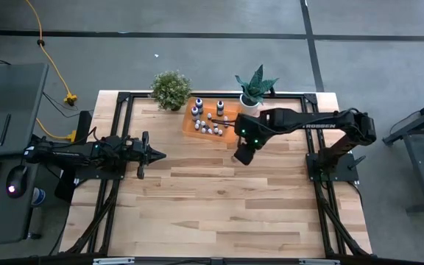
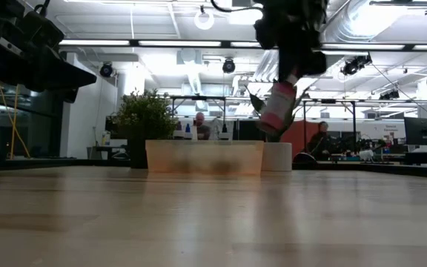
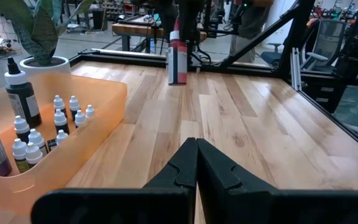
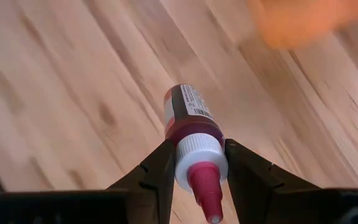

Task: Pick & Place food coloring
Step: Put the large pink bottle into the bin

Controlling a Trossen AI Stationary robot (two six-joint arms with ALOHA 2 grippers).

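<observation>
Jaws pressed together, our left gripper [image 1: 155, 155] waits low over the worktop's [image 1: 219, 206] left side. Right of it, the orange tray [image 1: 191, 126] holds the small bottles [image 1: 210, 129]. Beyond that, our right gripper [image 1: 242, 156] pinches a red food coloring bottle [image 4: 188, 115] above the worktop.

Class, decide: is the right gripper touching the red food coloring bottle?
Touching. The right wrist view shows the right gripper with both fingers pressed against the white collar of the red food coloring bottle.
</observation>
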